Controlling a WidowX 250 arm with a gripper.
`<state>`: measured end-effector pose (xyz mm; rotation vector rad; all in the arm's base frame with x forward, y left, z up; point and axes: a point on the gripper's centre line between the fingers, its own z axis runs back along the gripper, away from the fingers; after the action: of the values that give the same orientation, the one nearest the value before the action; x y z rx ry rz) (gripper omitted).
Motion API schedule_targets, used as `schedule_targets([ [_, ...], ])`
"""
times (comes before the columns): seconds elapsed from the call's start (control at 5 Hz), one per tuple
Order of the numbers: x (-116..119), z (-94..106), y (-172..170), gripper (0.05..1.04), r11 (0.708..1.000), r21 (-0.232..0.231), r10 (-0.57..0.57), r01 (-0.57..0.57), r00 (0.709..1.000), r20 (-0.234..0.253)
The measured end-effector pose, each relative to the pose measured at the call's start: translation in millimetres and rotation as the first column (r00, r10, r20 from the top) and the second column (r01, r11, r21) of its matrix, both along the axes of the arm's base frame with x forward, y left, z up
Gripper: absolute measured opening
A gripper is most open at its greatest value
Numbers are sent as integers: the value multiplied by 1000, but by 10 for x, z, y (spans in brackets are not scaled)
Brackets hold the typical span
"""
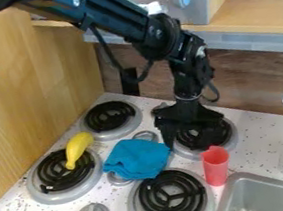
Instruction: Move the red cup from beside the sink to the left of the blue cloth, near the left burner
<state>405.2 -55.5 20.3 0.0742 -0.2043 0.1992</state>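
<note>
1. I have the gripper (192,141) over the right far burner (229,136), its fingers (168,136) spread apart and grasping nothing.
2. The folded blue cloth (136,159) is just left of my gripper, on the stove surface (251,161).
3. I see the red cup (216,166) upright, near and slightly right of the gripper, beside the sink (235,199).
4. Farther left, a yellow banana (77,148) lies partly over the left burner (42,192).
</note>
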Motion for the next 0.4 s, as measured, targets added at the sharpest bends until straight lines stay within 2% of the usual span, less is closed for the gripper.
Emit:
schedule_targets([
  [0.4, 6, -98, -182, 1001, 1000, -2, -3, 3, 1000, -9],
])
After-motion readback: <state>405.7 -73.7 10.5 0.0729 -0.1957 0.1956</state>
